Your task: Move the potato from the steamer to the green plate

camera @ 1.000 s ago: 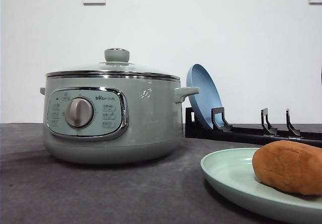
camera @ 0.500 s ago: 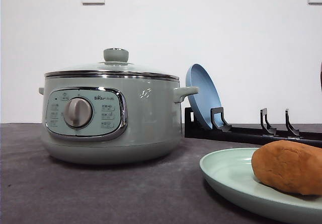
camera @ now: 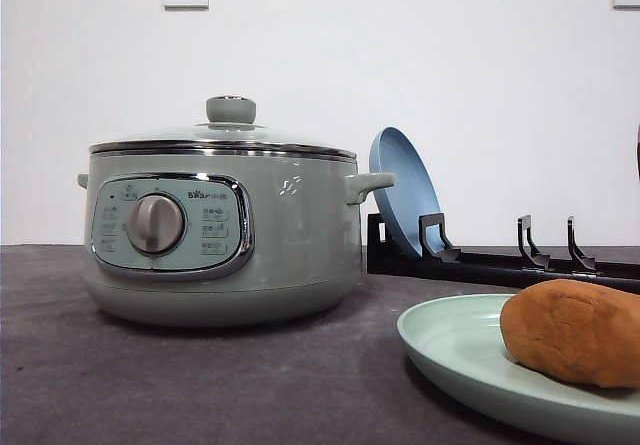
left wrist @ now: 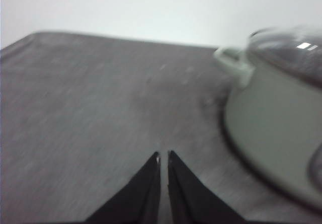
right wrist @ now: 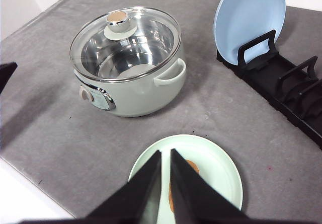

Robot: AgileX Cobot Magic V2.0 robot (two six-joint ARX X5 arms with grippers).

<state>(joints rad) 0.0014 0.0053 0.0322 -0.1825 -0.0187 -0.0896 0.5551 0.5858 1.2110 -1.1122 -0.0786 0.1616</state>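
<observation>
Already found the potato (camera: 572, 331) lying on the green plate (camera: 450, 350), near the plate's middle; in contact with the plate surface, nothing gripping it. Seen again in the right wrist view as an orange-brown patch (right wrist: 191, 168) on the plate (right wrist: 216, 163), mostly hidden behind the fingers.

Noted the steamer upright on the grey table cover (camera: 200, 385), glass lid (camera: 225, 135) seated, knob on top, control dial facing the front camera. Through the lid in the right wrist view (right wrist: 126, 43), saw bare metal inside; steamer body (right wrist: 136, 95) standing well apart from the plate.

Logged the blue plate (camera: 402, 193) propped on edge in the black rack (camera: 500, 263), just behind the steamer's handle on the green-plate side; same pair in the right wrist view, blue plate (right wrist: 250, 17) in the rack's end slot (right wrist: 282, 83) nearest the steamer.

Right gripper (right wrist: 165, 156): tips pressed nearly together, thin slit between them, holding nothing, raised over the green plate.

Left gripper (left wrist: 163, 157): tips likewise drawn almost closed, holding nothing, above bare table cover (left wrist: 100, 108) beside the steamer (left wrist: 271, 128). View blurred; finer detail not readable.
</observation>
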